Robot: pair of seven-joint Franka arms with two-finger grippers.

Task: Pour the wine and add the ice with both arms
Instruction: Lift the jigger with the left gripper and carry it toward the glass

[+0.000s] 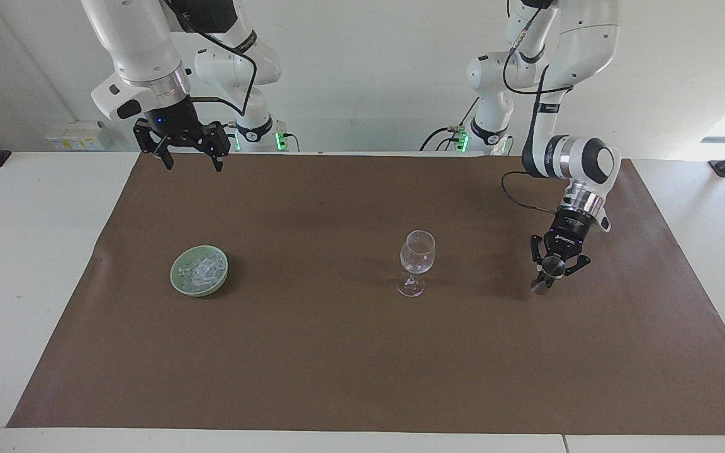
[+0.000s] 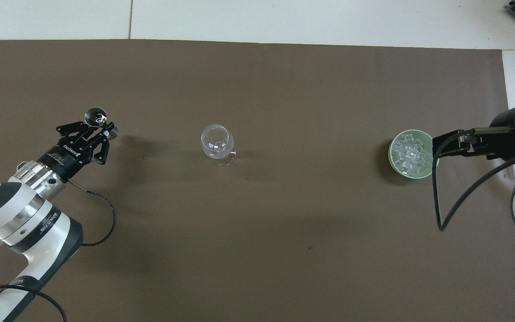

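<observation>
left end effector grips beside the glass, right one waits up high

the left end effector [image 1: 551,272] is over the brown mat [image 1: 337,365] toward the left arm's end of the counter [image 1: 22,283], tilted, with its fingers closed in on a small shiny metal cup. its rounded end pokes out past the fingertips, and its lower end is held well above the mat.

the wine glass [image 1: 417,251] stands upright around the middle of the mat, well apart from that end effector, and its bowl looks clear.

the ice [image 1: 201,270] is heaped in a pale green bowl [image 1: 177,283] resting on the mat toward the right arm's end, about as near to the robots as the glass and well apart from it.

the right end effector [image 1: 189,160] waits up in the air over the right arm's end of the mat, fingers spread wide and pointing down, with nothing between them. in the overhead view its black body overlaps the bowl's rim, but the facing view shows it raised well clear of the bowl.
</observation>
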